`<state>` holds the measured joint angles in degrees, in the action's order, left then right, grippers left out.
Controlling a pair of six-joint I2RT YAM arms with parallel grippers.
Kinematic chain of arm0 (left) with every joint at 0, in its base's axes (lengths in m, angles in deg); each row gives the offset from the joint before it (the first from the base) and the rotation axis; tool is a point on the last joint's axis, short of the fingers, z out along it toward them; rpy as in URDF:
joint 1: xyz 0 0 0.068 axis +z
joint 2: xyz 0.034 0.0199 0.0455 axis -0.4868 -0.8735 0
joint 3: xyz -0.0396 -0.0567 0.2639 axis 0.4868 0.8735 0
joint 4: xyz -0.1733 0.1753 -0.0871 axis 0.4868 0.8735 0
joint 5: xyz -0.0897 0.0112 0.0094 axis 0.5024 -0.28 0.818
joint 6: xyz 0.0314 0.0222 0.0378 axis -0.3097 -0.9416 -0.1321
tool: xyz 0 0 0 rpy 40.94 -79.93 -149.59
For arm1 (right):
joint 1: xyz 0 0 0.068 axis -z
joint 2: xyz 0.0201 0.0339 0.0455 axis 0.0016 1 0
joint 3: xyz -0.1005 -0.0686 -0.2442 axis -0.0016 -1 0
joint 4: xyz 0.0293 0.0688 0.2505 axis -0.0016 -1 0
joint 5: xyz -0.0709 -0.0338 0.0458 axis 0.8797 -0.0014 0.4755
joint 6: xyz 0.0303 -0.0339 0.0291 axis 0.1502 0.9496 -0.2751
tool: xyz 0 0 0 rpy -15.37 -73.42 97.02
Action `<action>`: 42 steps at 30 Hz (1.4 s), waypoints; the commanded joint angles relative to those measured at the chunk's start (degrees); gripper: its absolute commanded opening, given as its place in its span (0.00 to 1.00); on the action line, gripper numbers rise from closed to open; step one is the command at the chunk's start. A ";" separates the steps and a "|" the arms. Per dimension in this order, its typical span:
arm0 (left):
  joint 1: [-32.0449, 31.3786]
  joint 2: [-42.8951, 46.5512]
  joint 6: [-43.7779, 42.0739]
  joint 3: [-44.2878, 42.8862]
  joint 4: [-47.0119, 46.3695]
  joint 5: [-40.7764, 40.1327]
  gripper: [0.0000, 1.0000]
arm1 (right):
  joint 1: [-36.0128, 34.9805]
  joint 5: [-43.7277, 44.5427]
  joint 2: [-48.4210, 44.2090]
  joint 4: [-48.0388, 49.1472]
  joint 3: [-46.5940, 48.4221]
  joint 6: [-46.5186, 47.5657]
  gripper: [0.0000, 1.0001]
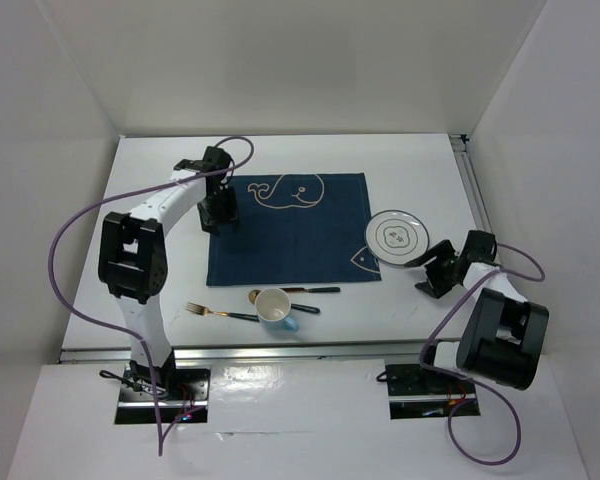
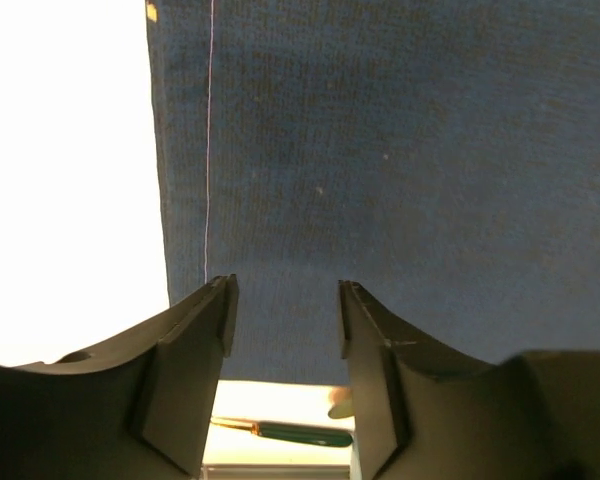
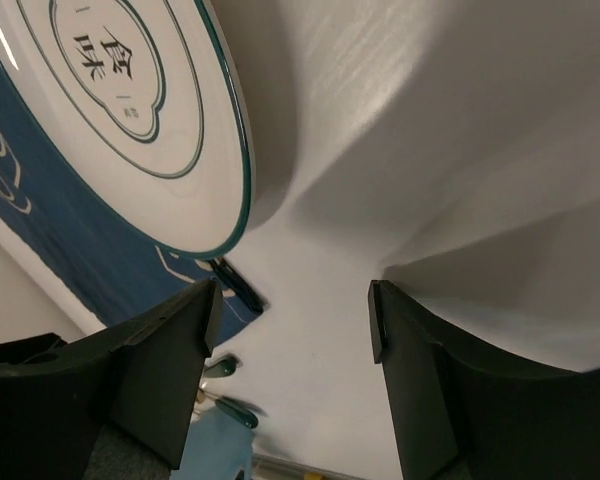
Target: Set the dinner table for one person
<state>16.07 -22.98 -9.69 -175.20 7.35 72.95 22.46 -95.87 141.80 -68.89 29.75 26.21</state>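
Dinner table (image 1: pixel 410 170): large white rectangular tabletop, matte and flat, filling the space ahead of both arm bases. It is judged rigid, heavy and fixed. No hold point applies, because it is the carrier on which the items are set down.
Placemat (image 1: pixel 290 230): dark blue woven cloth with a white whale drawing, lying flat at the centre of the surface. It is judged soft and limp.
Plate (image 1: pixel 398 237): round, glossy white with green rings, toward the right edge of the surface. Its rim overlaps the placemat's right edge.
Left gripper (image 2: pixel 283 290): jaws parted with nothing between them, positioned above the placemat's left edge.
Right gripper (image 3: pixel 295 290): jaws wide apart and empty, just beside the plate on its near-right side.
Cup (image 1: pixel 273 305): pale with a blue handle, near the front edge of the surface.
Fork (image 1: pixel 212 312): gold tines and a dark handle, left of the cup.
Spoon (image 1: pixel 285 292): gold bowl and a dark handle, between the cup and the placemat's front edge.
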 commanded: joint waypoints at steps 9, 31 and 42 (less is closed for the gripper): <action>-0.21 9.77 -1.01 -0.84 1.28 3.51 0.62 | 0.22 -3.76 10.83 26.33 -5.07 -9.50 0.57; -0.21 10.39 -2.86 -5.32 4.62 3.51 0.62 | 0.22 -0.59 -0.84 19.83 8.10 -11.18 0.00; -0.21 12.85 -1.28 -9.98 6.91 3.51 0.62 | -19.69 -7.98 8.53 17.90 24.36 -9.42 0.00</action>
<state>16.07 -13.73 -10.98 -182.83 12.57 76.58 10.50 -99.83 145.93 -50.99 49.80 15.85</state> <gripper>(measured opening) 0.619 0.099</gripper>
